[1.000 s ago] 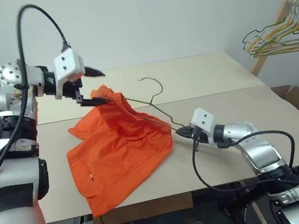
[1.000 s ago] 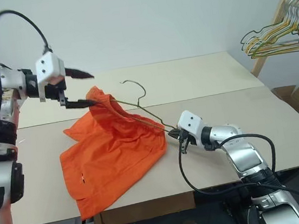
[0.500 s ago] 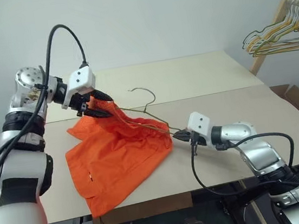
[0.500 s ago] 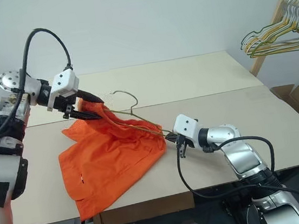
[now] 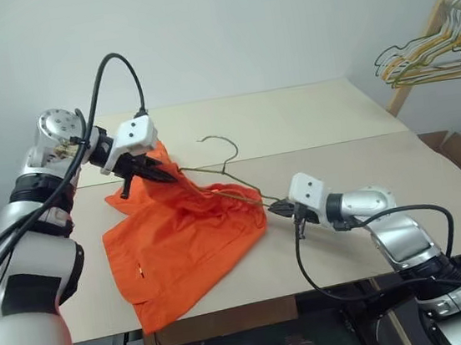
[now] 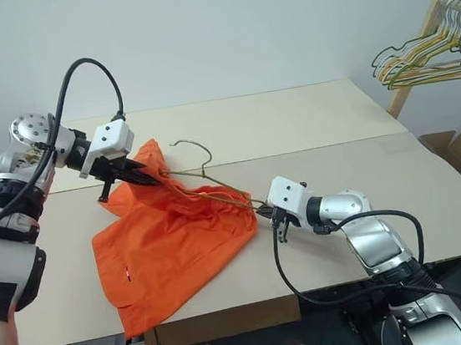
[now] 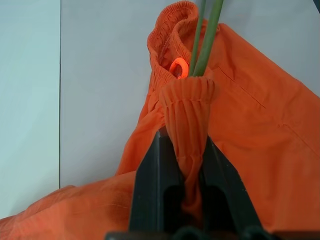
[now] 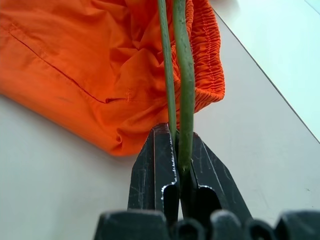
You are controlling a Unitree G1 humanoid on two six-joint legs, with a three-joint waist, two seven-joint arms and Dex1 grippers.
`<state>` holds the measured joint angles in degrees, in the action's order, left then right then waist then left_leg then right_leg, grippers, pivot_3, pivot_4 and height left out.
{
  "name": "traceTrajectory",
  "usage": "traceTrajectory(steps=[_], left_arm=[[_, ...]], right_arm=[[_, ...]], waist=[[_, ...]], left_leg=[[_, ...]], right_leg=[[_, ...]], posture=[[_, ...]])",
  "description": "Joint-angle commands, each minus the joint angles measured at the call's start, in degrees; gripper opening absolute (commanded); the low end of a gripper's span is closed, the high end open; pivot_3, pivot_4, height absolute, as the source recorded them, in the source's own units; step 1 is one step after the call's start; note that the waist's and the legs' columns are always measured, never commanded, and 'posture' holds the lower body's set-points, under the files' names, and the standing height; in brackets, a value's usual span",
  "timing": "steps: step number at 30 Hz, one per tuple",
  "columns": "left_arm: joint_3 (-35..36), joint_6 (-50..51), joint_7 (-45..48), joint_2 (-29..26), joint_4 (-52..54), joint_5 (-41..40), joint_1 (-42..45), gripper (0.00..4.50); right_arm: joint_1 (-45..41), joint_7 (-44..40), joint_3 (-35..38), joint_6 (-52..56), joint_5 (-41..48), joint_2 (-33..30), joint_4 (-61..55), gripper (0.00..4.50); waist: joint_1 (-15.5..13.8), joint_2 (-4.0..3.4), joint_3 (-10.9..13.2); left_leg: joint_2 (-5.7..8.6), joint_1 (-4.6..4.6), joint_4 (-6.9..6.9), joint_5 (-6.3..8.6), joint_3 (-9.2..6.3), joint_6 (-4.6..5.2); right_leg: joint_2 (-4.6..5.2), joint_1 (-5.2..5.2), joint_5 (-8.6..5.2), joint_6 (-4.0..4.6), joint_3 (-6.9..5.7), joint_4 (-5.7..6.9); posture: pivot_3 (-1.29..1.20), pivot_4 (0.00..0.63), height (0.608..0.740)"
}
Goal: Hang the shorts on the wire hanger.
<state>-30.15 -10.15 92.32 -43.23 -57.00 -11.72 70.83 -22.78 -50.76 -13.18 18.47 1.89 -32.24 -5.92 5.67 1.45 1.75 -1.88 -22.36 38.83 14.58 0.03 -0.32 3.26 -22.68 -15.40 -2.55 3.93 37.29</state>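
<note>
While the head views lay out the whole table (image 5: pixel 333 118), with the shorts (image 5: pixel 181 246) spread across its near left part and the wire hanger (image 5: pixel 229 173) running through them, the wrist views give the detail of each grip. The left wrist view shows the left gripper (image 7: pixel 183 150) clenched on a bunched fold of the gathered waistband, the two olive wires of the hanger passing into the waist opening just past the fingers, beside a small orange loop (image 7: pixel 178 67) sewn inside. The right wrist view shows the right gripper (image 8: pixel 175 150) clamped on two wires of the hanger where they come out of the fabric, the shorts' elastic edge lying just beyond on the tabletop. From the head, the left arm reaches in from the far left, its gripper angled down and toward the right at the raised far corner of the shorts; the right arm lies low over the table, forearm nearly level, pointing left at the hanger's near end. The hook curls up behind the shorts. At the far right, bunched hangers (image 5: pixel 427 60) hang on a wooden rack (image 5: pixel 418 57).
</note>
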Motion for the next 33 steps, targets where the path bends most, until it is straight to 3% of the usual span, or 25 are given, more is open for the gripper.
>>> traceTrajectory(steps=[1, 2, 5, 10, 16, 20, 24, 28, 33], left_arm=[[1.75, -2.16, 0.18, -0.08, 0.31, 0.8, 0.19, 0.03], [2.44, -2.66, 0.18, 0.06, 0.04, 1.4, 0.21, 0.03], [2.9, -3.5, 0.18, -0.67, 0.53, 1.08, 0.33, 0.0], [6.47, -4.19, 0.18, -1.31, 0.35, 1.91, 0.98, 0.0], [10.82, -4.21, 0.17, -1.25, -0.11, 4.57, 0.28, 0.0], [12.5, -4.05, 0.18, -1.26, 0.19, 5.51, -0.41, 0.0], [13.25, -3.65, 0.18, -1.28, 0.68, 5.23, -0.72, 0.0], [13.34, -3.47, 0.18, -1.49, 1.3, 4.8, -1.36, 0.0], [13.66, -3.03, 0.18, -1.52, 1.83, 4.68, -1.76, 0.0]], right_arm=[[-1.6, 0.93, 0.73, -6.99, 0.07, 0.96, -2.2, 0.0], [-1.82, 0.95, 0.79, -7.27, -0.18, 0.82, -1.77, 0.0], [-2.23, 1.37, 0.97, -8.9, -1.61, -0.17, -0.48, 0.82], [-3.13, 4.22, 7.74, -4.16, 1.37, -1.35, 4.54, 2.55], [3.71, 0.51, 16.48, 3.38, 11.42, -4.12, 1.42, 2.55], [9.4, -0.97, 16.3, 6.68, 15.58, -3.45, -2.88, 2.55], [9.21, 1.36, 11.39, 7.78, 15.28, 2.04, -2.12, 2.55], [3.65, 6.29, 7.9, 7.97, 13.62, 10.79, 4.35, 2.55], [-0.47, 8.39, 5.94, 6.56, 12.28, 15.49, 11.26, 2.55]], waist=[[0.0, 0.0, 0.0], [-0.01, 0.0, 0.0], [0.01, 0.0, 0.0], [-0.15, 0.0, 0.0], [-0.24, 0.01, 0.0], [-0.06, 0.01, 0.0], [0.29, 0.01, 0.0], [0.38, 0.0, 0.0], [-0.09, 0.01, 0.0]], left_leg=[[0.0, 0.0, 0.0, 0.0, 0.0, 0.0], [0.0, 0.0, 0.0, 0.0, 0.0, 0.0], [0.0, 0.0, 0.0, 0.0, 0.0, 0.0], [0.01, 0.01, 0.03, 0.0, 0.0, 0.0], [0.02, -0.02, 0.06, 0.01, 0.0, 0.02], [0.01, 0.06, 0.05, 0.02, 0.0, 0.04], [-0.02, 0.12, 0.06, 0.03, 0.01, 0.05], [-0.02, 0.07, 0.05, 0.03, 0.0, 0.05], [0.02, -0.12, 0.12, 0.03, -0.01, 0.05]], right_leg=[[0.0, 0.0, 0.0, 0.0, 0.0, 0.0], [0.0, 0.0, 0.0, 0.0, 0.0, 0.0], [0.0, 0.0, 0.0, 0.0, 0.0, 0.0], [0.0, 0.01, 0.0, 0.0, 0.0, 0.04], [0.04, 0.04, 0.0, -0.01, -0.01, 0.0], [0.02, 0.06, -0.01, -0.02, 0.0, 0.1], [-0.04, 0.02, -0.02, -0.02, 0.06, 0.27], [-0.06, -0.07, -0.03, -0.02, 0.06, 0.32], [0.02, -0.2, -0.04, -0.04, 0.05, 0.4]], posture=[[-0.1, 0.0, 0.74], [-0.1, 0.0, 0.74], [-0.1, 0.0, 0.74], [-0.09, 0.0, 0.74], [-0.08, 0.0, 0.74], [-0.08, 0.0, 0.74], [-0.08, 0.0, 0.74], [-0.08, 0.0, 0.74], [-0.07, 0.0, 0.74]])
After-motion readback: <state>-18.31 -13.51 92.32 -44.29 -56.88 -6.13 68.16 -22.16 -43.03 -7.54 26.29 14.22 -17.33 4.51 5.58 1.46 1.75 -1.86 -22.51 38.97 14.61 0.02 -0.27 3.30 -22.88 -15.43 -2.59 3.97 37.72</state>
